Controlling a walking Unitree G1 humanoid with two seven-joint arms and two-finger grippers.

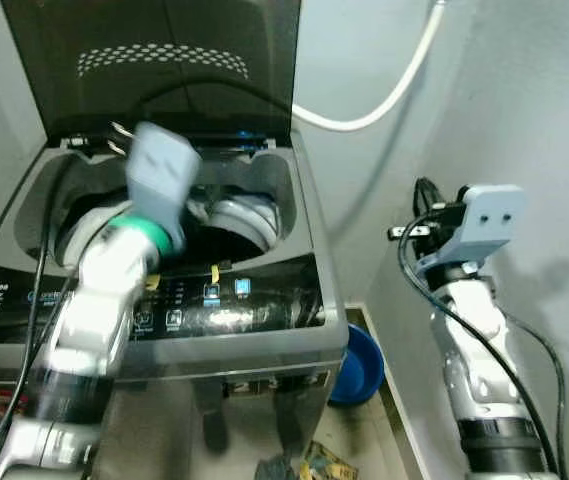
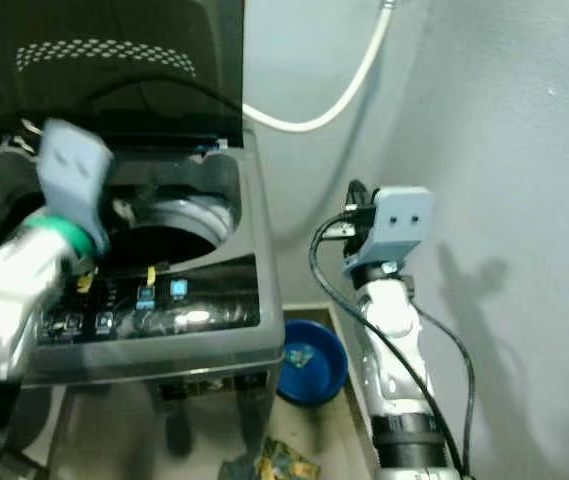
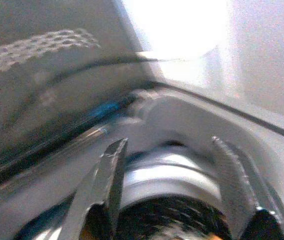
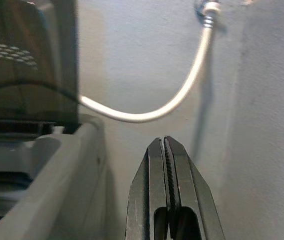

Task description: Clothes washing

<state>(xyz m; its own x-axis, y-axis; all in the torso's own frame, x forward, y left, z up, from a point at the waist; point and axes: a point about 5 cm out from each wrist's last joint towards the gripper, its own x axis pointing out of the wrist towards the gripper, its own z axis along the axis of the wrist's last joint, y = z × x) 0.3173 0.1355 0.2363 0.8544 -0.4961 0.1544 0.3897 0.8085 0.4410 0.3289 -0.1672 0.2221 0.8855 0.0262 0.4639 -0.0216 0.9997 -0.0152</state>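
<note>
A grey top-loading washing machine (image 1: pixel 229 315) stands with its dark lid (image 1: pixel 164 60) raised. Its drum opening (image 1: pixel 234 232) is dark inside, ringed by a white rim (image 3: pixel 171 175). My left arm (image 1: pixel 114 290) reaches over the control panel, blurred, its wrist above the opening. In the left wrist view, my left gripper (image 3: pixel 167 145) is open over the drum, nothing between its fingers (image 3: pixel 107 175). My right arm (image 1: pixel 474 330) is raised beside the machine. My right gripper (image 4: pixel 165 141) is shut and empty, pointing at the wall behind the machine.
A white hose (image 1: pixel 384 100) curves down the wall from the upper right to behind the machine. A blue basin (image 1: pixel 356 365) sits on the floor at the machine's right corner. Some litter (image 1: pixel 319 462) lies in front. A grey wall (image 1: pixel 554 150) is close on the right.
</note>
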